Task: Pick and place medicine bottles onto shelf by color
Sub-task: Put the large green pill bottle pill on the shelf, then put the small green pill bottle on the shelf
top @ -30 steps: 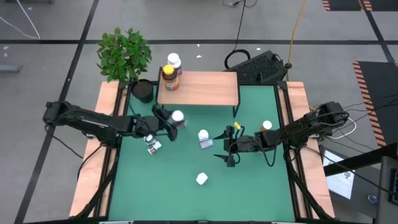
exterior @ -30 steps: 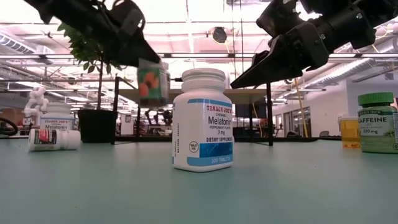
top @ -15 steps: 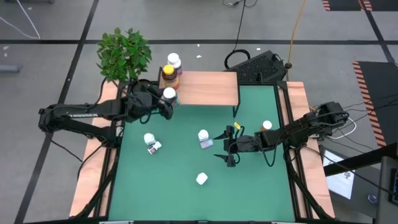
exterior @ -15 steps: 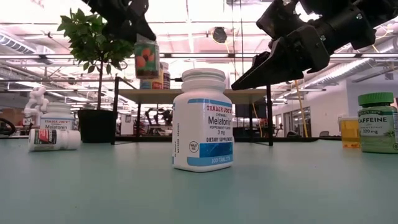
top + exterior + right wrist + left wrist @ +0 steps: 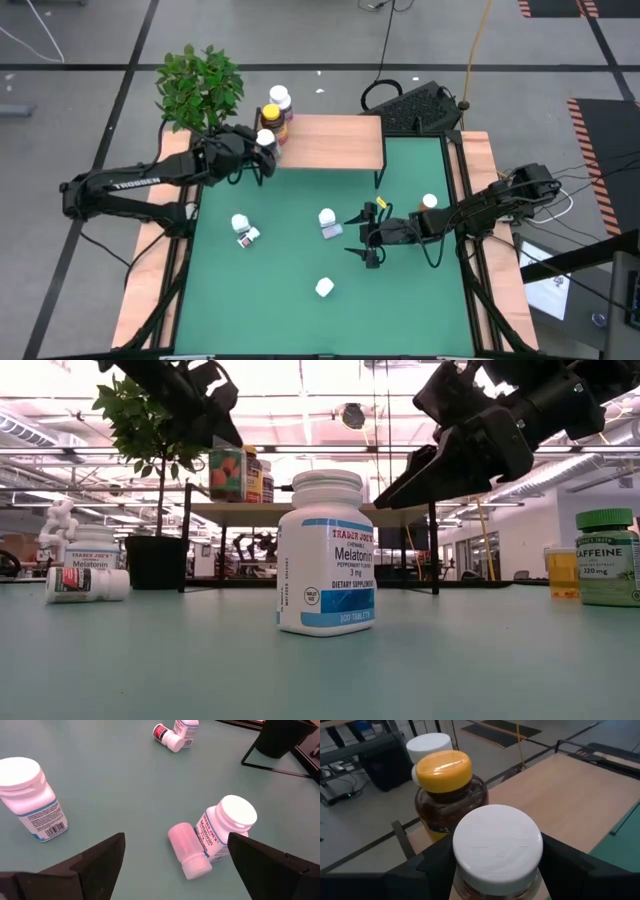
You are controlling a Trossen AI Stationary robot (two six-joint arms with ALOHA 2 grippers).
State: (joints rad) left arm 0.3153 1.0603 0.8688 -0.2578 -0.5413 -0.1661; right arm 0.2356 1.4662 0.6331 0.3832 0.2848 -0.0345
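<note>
Pinching a white-capped bottle point(image 5: 497, 845), the left gripper point(image 5: 262, 150) hovers over the shelf point(image 5: 335, 140) edge; right gripper point(image 5: 172, 852) waits, fingers spread.

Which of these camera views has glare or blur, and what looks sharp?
Low view: bright ceiling lights wash out the top, leaving both arms dark silhouettes; the Melatonin bottle is sharp, its label readable. Left wrist view: the white-capped bottle in the left gripper looks soft, while the yellow-capped bottle is clearer. High view: even light, soft shadows on the shelf.
</note>
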